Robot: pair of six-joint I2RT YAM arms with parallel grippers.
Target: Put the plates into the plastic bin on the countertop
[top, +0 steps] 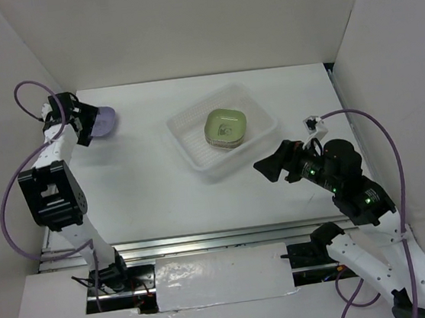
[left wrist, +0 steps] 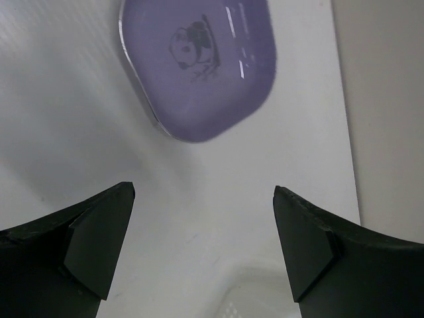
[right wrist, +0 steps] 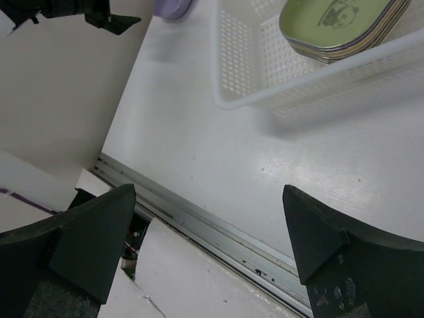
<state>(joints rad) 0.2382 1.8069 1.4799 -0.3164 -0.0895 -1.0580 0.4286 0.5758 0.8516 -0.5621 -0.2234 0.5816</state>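
Note:
One purple plate (top: pixel 105 121) lies on the white countertop (top: pixel 138 183) at the far left. In the left wrist view the purple plate (left wrist: pixel 199 66) shows a small panda mark. My left gripper (top: pixel 88 127) is open and empty, just short of the plate; its fingers (left wrist: pixel 99 242) stand wide apart with bare table between them. The plastic bin (top: pixel 186 131) sits mid-table and holds a stack of plates with a green one (top: pixel 226 126) on top. My right gripper (top: pixel 269 168) is open and empty, hovering to the right of the bin's near corner.
White walls close in the left, back and right sides. The metal rail (right wrist: pixel 199 218) runs along the table's front edge. The right wrist view shows the bin's mesh wall (right wrist: pixel 265 66), the stacked plates (right wrist: pixel 338 23) and the purple plate (right wrist: pixel 173 8) far off.

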